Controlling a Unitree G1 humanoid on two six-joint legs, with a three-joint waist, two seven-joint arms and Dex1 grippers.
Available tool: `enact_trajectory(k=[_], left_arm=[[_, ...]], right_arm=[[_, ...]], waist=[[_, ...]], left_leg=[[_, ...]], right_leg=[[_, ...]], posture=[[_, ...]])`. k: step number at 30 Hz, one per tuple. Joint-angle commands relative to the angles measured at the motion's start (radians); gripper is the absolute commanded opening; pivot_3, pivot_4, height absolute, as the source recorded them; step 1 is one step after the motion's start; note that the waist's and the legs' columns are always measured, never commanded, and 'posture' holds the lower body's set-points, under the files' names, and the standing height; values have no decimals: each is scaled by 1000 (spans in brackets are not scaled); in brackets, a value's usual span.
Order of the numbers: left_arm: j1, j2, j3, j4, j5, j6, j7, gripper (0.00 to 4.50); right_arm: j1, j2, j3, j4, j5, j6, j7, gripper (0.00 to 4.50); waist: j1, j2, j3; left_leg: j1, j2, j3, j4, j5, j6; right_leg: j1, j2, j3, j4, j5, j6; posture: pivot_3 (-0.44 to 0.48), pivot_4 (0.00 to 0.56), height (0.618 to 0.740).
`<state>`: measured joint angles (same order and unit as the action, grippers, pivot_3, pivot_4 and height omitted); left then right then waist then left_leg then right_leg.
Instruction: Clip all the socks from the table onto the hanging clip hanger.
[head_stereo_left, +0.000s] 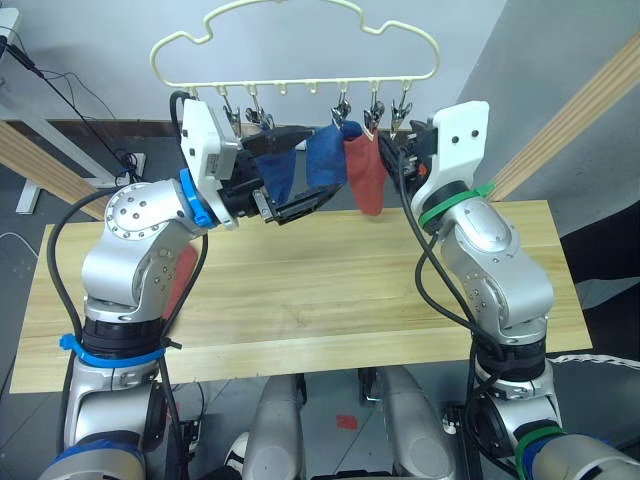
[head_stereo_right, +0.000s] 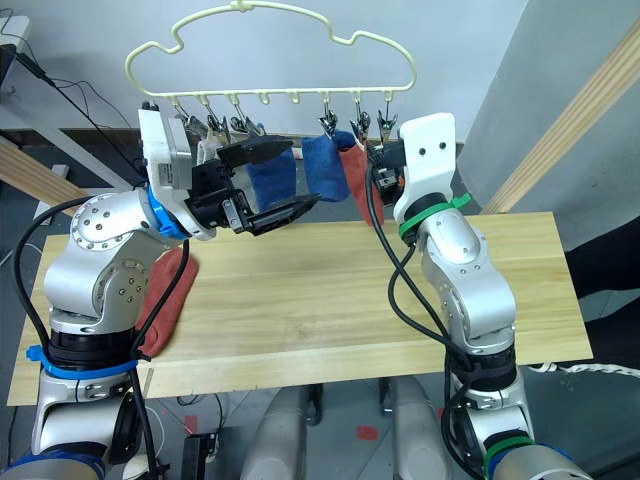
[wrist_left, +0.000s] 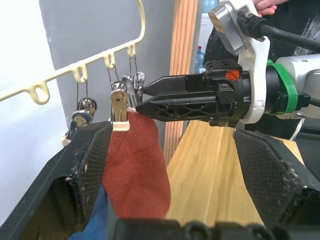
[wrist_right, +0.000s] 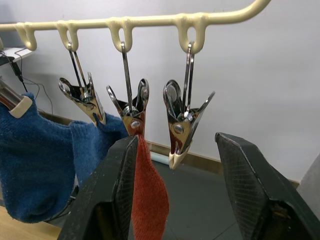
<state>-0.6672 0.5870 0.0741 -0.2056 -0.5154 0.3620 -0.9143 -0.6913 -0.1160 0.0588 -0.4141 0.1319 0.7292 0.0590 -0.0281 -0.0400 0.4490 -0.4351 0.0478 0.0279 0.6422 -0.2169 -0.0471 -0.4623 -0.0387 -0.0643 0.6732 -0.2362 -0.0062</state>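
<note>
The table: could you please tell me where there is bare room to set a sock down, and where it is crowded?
The table is bare across its middle and right, between the two arms and out to its right end. A red sock lies at its left edge. It is crowded above the far edge, where both open grippers, left and right, flank the socks hung on the hanger.

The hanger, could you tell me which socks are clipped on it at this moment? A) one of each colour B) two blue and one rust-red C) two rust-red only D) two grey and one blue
B: two blue socks hang from the hanger clips with one rust-red sock beside them; another rust-red sock lies on the table.
</note>
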Motion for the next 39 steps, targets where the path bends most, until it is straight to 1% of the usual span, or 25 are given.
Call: enact_trajectory(k=[1,6,9,10,25,39], left_arm=[[-12,-4,-3,-14,9,-26,3,4229],[-15,-6,-3,-6,12,-29,3,4229],[-11,-5,-6,-4,16,-32,2,4229],[-10,-5,-7,-3,18,-34,1,4229],[9,-7,-11,-5,22,-45,-5,4229],[19,-2,-9,-5,26,-48,-15,4229]], right_arm=[[-21,4,-6,-13,-16,-38,-6,2569],[-32,2,-8,14,-47,-63,-14,2569],[-36,8,-14,21,-48,-69,-15,2029],[-37,8,-12,22,-48,-65,-14,1748],[-71,24,-17,60,-55,-95,-29,1748],[-111,76,-19,129,-45,-169,-45,1748]], waist=[[0,0,0],[-1,0,0],[-1,0,0],[0,0,0],[-1,0,0],[-1,0,0]], left_leg=[[0,0,0,0,0,0],[0,0,0,0,0,0],[0,0,0,0,0,0],[0,0,0,0,0,0],[0,0,0,1,0,0],[0,0,0,2,0,0]], right_leg=[[0,0,0,0,0,0],[0,0,0,1,0,0],[0,0,0,1,0,0],[0,0,0,1,0,0],[0,0,0,2,0,0],[0,0,0,3,0,0]], posture=[[-48,445,735],[-46,443,735],[-46,443,735],[-47,442,735],[-50,439,735],[-43,432,735]])
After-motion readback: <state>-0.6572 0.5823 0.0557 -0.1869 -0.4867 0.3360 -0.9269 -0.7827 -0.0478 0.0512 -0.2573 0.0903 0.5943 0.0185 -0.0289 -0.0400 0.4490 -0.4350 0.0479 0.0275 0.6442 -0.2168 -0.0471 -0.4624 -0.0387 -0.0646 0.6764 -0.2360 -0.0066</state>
